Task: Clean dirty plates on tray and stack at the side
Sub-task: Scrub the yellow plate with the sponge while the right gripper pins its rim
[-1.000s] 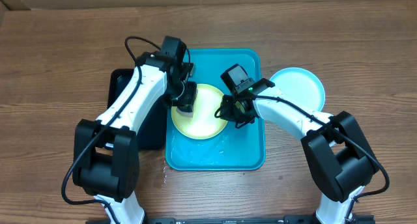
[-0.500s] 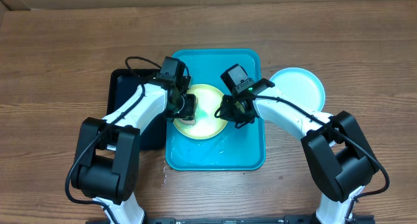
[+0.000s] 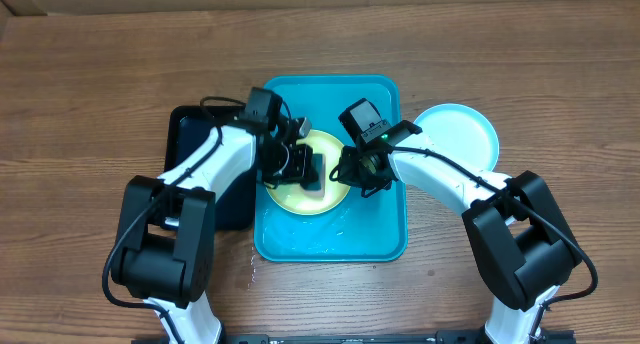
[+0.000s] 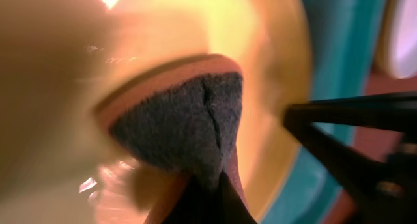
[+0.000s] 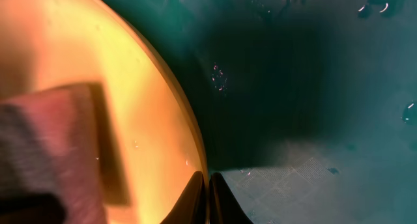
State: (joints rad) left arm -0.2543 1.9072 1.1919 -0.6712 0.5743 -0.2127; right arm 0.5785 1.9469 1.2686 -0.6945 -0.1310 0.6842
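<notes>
Two plates show from above. Far left on the wooden table (image 3: 80, 104) sits a small black tray (image 3: 190, 134), just beside the big turquoise tray (image 3: 380, 234). My left gripper (image 4: 210, 195) is shut tight on a sponge (image 4: 186, 116). I can see the sponge's dark rough side and an orange part behind it. The sponge rests on the yellow-green plate (image 3: 300, 199). That plate lies flat inside the turquoise tray, more toward the tray's left side.

My right wrist camera shows little water drops (image 5: 218, 77) on the tray floor next to the plate. My right gripper (image 5: 207, 185) pinches the plate's right rim, with its two thin fingers pressed together right at the edge. The two grippers are near each other over the same plate.

Last, the light blue plate (image 3: 460, 129) lies on the bare table, just beside the turquoise tray's far right corner. My right arm (image 3: 440, 174) crosses over its near edge.
</notes>
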